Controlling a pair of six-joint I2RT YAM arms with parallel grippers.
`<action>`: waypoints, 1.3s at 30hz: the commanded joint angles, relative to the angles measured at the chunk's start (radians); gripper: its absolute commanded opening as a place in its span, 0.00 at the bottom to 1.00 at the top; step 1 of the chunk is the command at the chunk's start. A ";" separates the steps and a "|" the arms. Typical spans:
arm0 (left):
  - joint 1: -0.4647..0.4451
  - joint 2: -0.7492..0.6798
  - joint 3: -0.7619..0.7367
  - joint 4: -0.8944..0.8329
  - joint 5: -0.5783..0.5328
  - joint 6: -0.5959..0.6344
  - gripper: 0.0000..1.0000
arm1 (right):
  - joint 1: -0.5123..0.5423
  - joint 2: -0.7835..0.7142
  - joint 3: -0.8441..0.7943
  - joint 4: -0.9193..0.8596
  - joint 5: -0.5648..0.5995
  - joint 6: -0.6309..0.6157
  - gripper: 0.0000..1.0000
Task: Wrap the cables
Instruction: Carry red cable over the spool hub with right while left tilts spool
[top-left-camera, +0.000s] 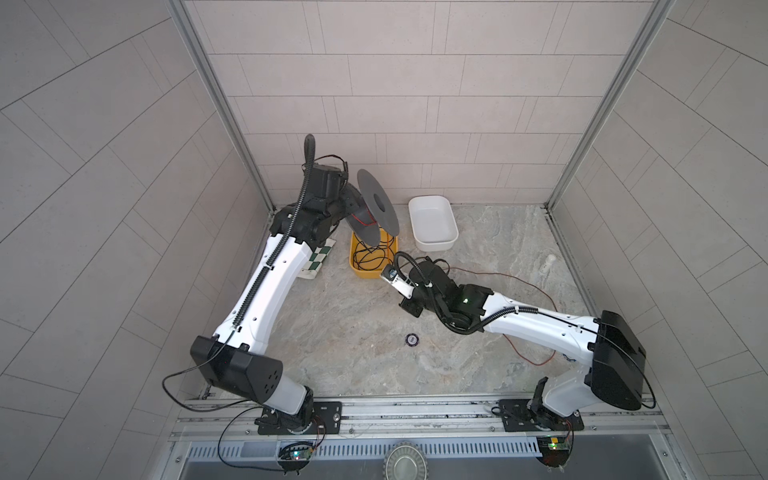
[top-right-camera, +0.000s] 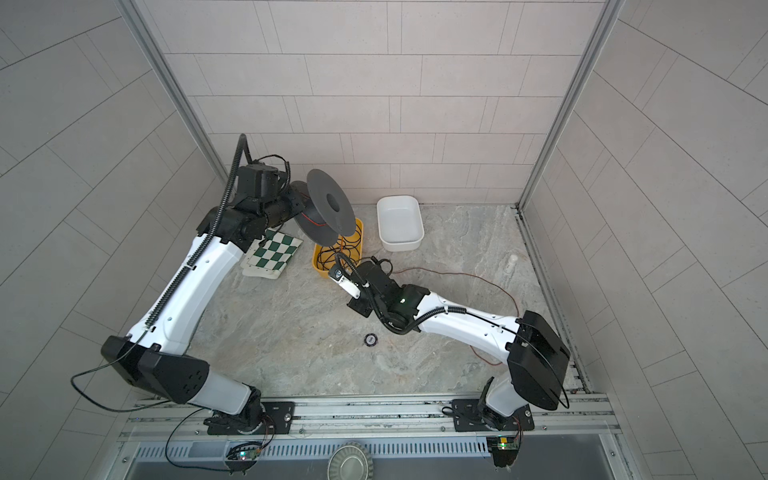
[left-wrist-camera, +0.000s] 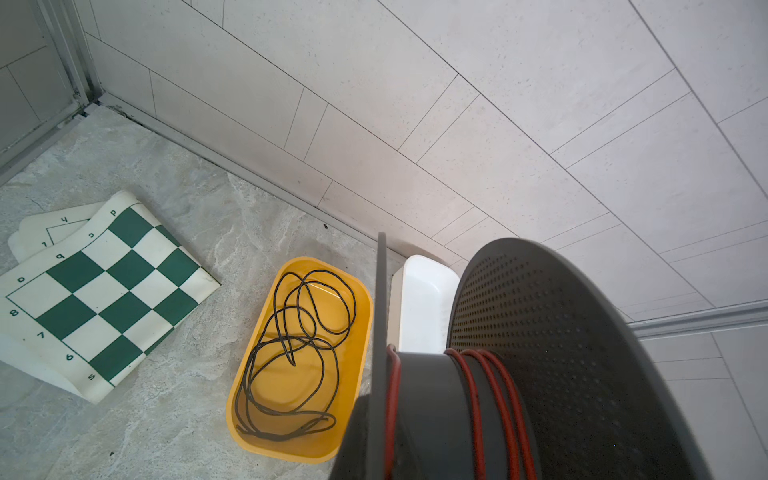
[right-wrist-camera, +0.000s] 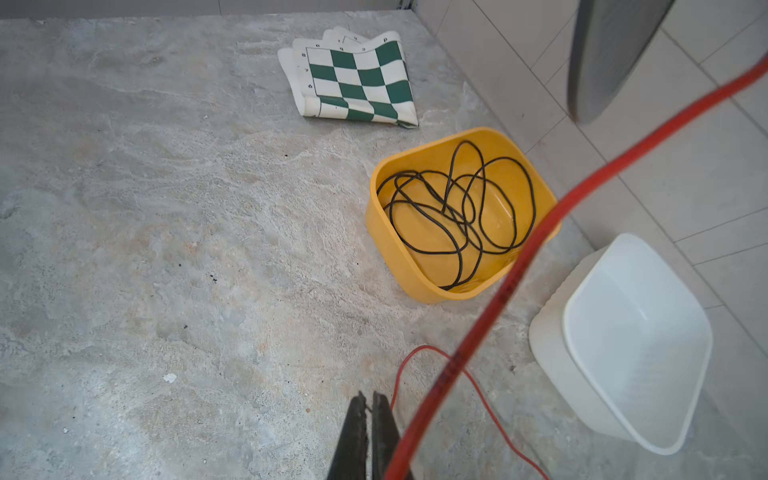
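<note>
- Winding looks only a few turns along: the red wire (right-wrist-camera: 500, 297) circles the hub of the grey spool (top-left-camera: 376, 208), which hangs tilted above the yellow bin (right-wrist-camera: 382, 232).
- From the hub the wire drops past the bin to the right gripper (right-wrist-camera: 368, 419), then trails across the table (top-left-camera: 353, 332) away from the bin.
- Nearer the slack, the right gripper sits just beside the bin, jaws pressed together; whether they pinch the wire I cannot tell.
- Above the bin's far end, the left gripper (top-left-camera: 352, 202) clamps the spool, axle well off upright.
</note>
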 joint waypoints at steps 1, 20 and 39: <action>-0.041 0.016 0.027 0.103 -0.126 0.053 0.00 | 0.027 -0.008 0.057 -0.136 0.066 -0.098 0.00; -0.219 0.160 0.014 0.060 -0.154 0.193 0.00 | 0.047 -0.112 0.278 -0.253 0.246 -0.271 0.00; -0.252 0.052 -0.082 -0.035 0.023 0.453 0.00 | -0.212 -0.078 0.389 -0.248 0.054 -0.133 0.00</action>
